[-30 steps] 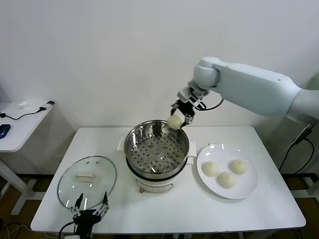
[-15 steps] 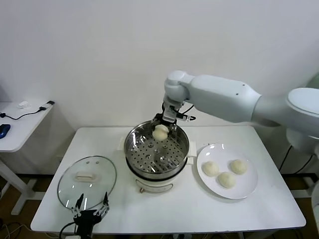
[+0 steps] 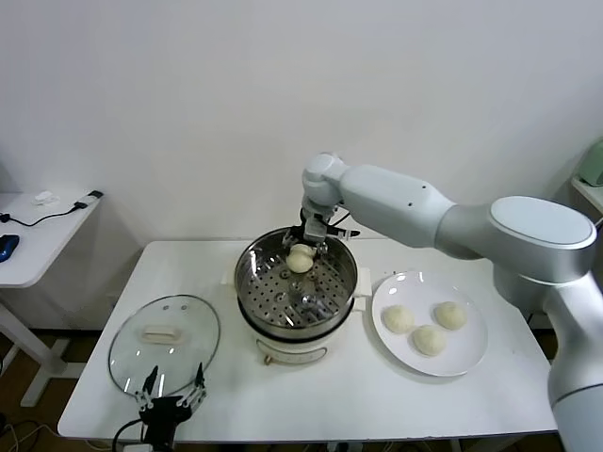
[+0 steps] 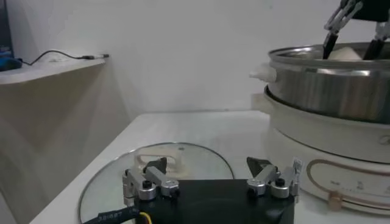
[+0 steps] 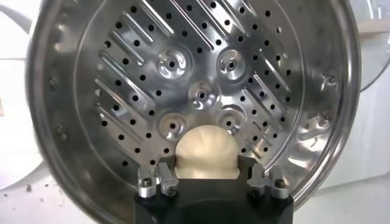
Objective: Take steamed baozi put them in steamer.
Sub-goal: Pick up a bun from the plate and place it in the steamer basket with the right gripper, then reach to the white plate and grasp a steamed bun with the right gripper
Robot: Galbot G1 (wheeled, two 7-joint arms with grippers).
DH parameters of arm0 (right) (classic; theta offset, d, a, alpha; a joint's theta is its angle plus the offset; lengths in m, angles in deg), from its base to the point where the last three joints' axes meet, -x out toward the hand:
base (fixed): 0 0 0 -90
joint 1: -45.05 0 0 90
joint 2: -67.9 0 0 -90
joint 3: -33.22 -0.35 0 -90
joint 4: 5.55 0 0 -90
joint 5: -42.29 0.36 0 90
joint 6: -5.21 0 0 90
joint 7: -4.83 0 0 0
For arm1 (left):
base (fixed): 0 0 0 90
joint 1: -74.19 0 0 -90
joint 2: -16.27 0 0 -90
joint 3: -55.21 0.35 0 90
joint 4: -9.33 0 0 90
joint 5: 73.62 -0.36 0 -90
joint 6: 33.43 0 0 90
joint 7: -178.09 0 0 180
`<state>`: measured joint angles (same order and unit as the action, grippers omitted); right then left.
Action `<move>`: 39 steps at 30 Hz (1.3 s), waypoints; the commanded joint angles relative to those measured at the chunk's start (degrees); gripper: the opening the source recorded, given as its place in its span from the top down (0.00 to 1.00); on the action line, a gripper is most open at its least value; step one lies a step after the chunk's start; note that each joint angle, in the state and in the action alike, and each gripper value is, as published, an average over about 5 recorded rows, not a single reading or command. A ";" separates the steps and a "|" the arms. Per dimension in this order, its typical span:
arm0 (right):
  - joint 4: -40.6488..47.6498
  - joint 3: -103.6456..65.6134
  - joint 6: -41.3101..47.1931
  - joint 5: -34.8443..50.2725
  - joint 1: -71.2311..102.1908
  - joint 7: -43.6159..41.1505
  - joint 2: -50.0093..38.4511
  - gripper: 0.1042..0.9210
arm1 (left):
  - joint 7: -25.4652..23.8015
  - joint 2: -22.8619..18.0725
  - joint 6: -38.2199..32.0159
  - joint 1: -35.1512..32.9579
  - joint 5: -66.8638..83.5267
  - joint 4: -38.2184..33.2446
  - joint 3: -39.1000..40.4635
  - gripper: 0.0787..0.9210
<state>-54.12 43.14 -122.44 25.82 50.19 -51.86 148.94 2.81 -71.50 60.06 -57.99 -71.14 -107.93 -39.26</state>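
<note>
My right gripper (image 3: 303,247) jaws flank one baozi (image 5: 205,152) low over the far side of the steamer (image 3: 247,282) tray; whether they grip, I cannot tell. Sticky dough could cling on release. Left gripper (image 3: 172,400) waits released, near the worktop's edge.

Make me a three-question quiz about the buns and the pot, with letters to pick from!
1. Where is the right gripper?
A over the steamer
B over the plate
C by the glass lid

2. How many baozi lie on the plate?
A one
B three
C five

3. What is the left gripper doing?
A holding a bun
B lifting the lid
C open, holding nothing

Answers: 1 A, it hangs inside the steamer's rim with a baozi between its fingers. 2 B, three pale buns sit there. 3 C, its fingers stand spread at the table's near edge.
</note>
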 commanded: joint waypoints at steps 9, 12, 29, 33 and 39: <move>-0.35 -0.26 -1.09 9.17 -2.50 0.67 -1.53 0.12 | 0.09 -0.18 -0.17 0.02 -0.12 -0.24 0.22 0.12; -4.17 0.27 -0.53 15.22 -6.30 -0.81 -4.63 0.12 | 0.07 -0.24 -0.15 -0.07 -0.25 -0.43 0.30 0.12; -24.55 29.89 43.92 51.17 -25.79 -3.32 -37.31 0.12 | -0.12 -0.04 -0.24 -0.03 -0.01 -1.02 0.20 0.12; -30.35 30.97 48.73 51.04 -21.66 -0.71 -41.95 0.12 | -0.06 -0.11 -0.09 0.39 -0.03 -0.88 0.34 0.12; -30.87 28.86 52.49 50.83 -13.54 2.91 -42.35 0.12 | 0.04 -0.19 -0.03 0.61 0.07 -0.49 0.31 0.12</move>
<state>-77.42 67.06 -83.02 71.21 31.97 -52.64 115.53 2.81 -71.67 59.93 -57.56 -71.16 -108.68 -38.91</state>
